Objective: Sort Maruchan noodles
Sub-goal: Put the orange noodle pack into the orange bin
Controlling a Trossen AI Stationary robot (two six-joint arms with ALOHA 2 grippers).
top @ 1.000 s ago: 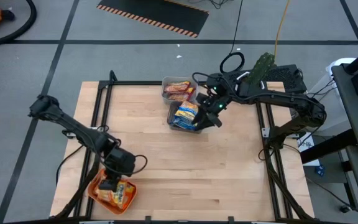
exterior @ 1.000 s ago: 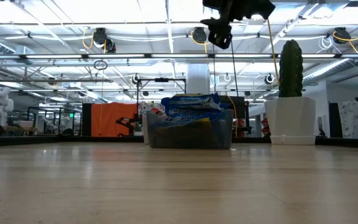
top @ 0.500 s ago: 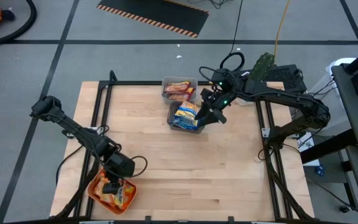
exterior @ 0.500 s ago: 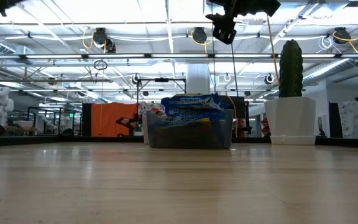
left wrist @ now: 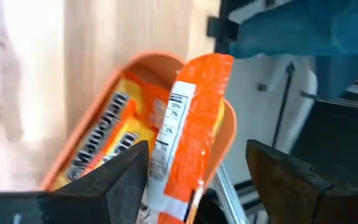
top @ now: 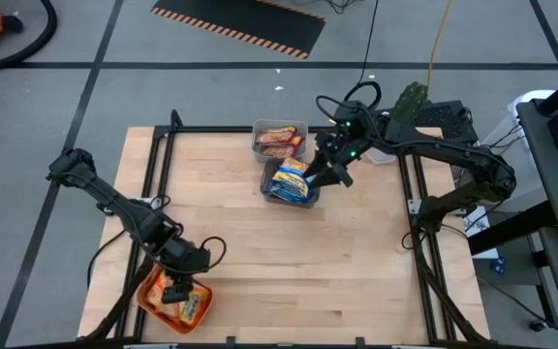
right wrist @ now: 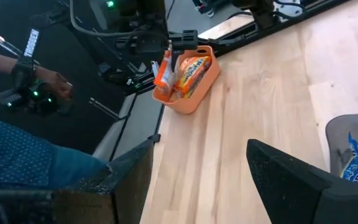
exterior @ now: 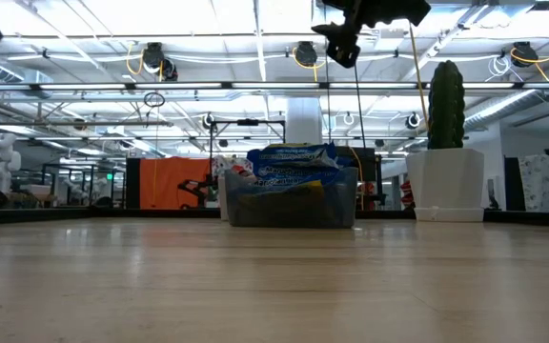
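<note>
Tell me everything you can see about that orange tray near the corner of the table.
The orange tray is a small, smooth, plastic-looking tub with rounded corners and low walls. It sits flat on the wooden table near a front corner, on the left arm's side. Inside lie orange-yellow Maruchan noodle packets, and one orange packet stands on edge, sticking above the rim. The left hand hovers right over it, fingers open astride the upright packet. From the right arm's camera it shows across the table.

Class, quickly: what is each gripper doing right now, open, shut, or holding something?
Left gripper: open, around an upright orange noodle packet in the orange tray.
Right gripper: open, empty, above the bin of blue packets.
</note>
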